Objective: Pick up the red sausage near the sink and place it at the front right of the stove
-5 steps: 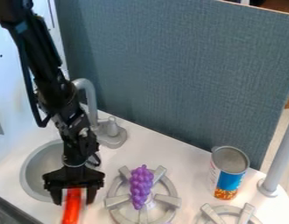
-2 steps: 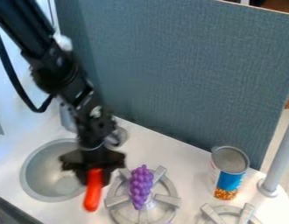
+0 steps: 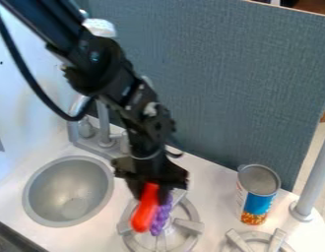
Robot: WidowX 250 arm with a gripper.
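Present are one red elongated object (image 3: 145, 209), one grape bunch (image 3: 157, 222), one can (image 3: 258, 194) (three single items), two burners (image 3: 189, 226), one sink (image 3: 41, 192), one faucet (image 3: 104, 120).

The rounded bright red elongated object (image 3: 145, 209) looks like smooth plastic with a soft sheen, and the knobbly purple grape bunch (image 3: 160, 216) like bumpy plastic. The round grey sink basin (image 3: 48, 197) at the left has a smooth, dull metallic look. At the right, the cylindrical blue-and-white can (image 3: 258, 202) has a grey, metal-looking top and a smooth printed side. The upright blue-grey panel (image 3: 237, 83) at the far side looks matt and woven like cloth.
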